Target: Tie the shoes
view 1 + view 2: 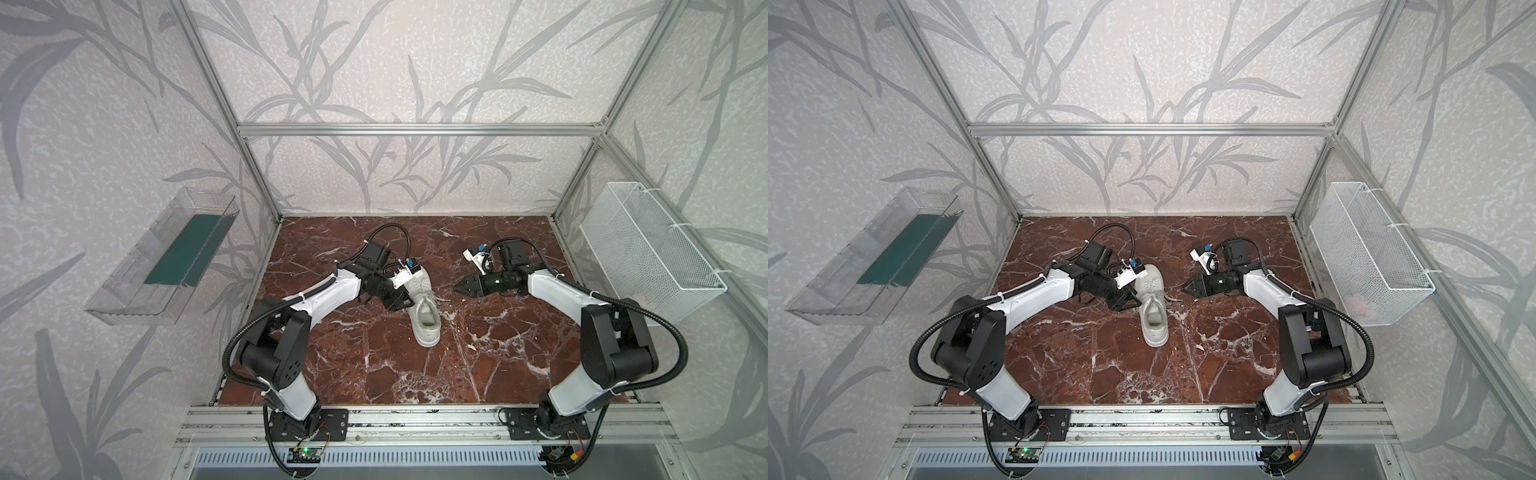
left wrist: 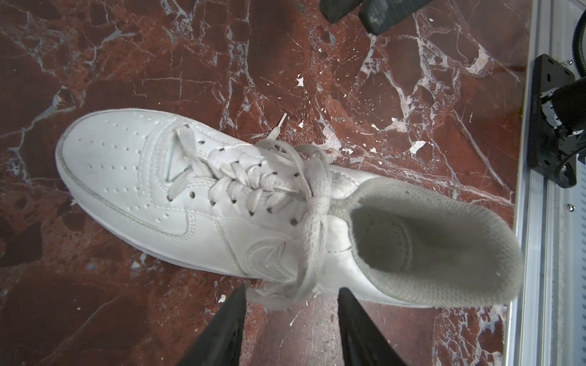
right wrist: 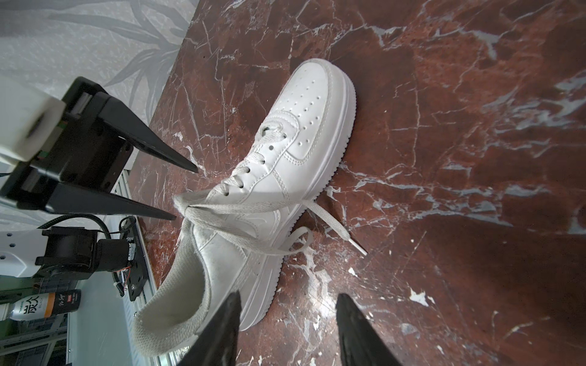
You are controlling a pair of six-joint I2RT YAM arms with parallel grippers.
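My left claw (image 2: pixel 289 299) stands partly spread and grips nothing. A loop of the off-white laces (image 2: pixel 312 221) hangs between its tips, off the side of the white sneaker (image 2: pixel 126 177) just ahead. My right claw (image 3: pixel 288 301) is parted too, empty, near the sneaker's other side. The sneaker sits upright on the red marble counter (image 2: pixel 126 63) between both claws, loosely knotted, one lace end trailing toward my right claw.

One sneaker (image 1: pixel 424 309), two claws: left claw (image 2: pixel 291 288), right claw (image 3: pixel 288 294); one wire basket (image 1: pixel 623 232), one clear tray (image 1: pixel 124 299).

White sneaker (image 1: pixel 1152 293), toe away, on red marble tabletop (image 1: pixel 1100 365)
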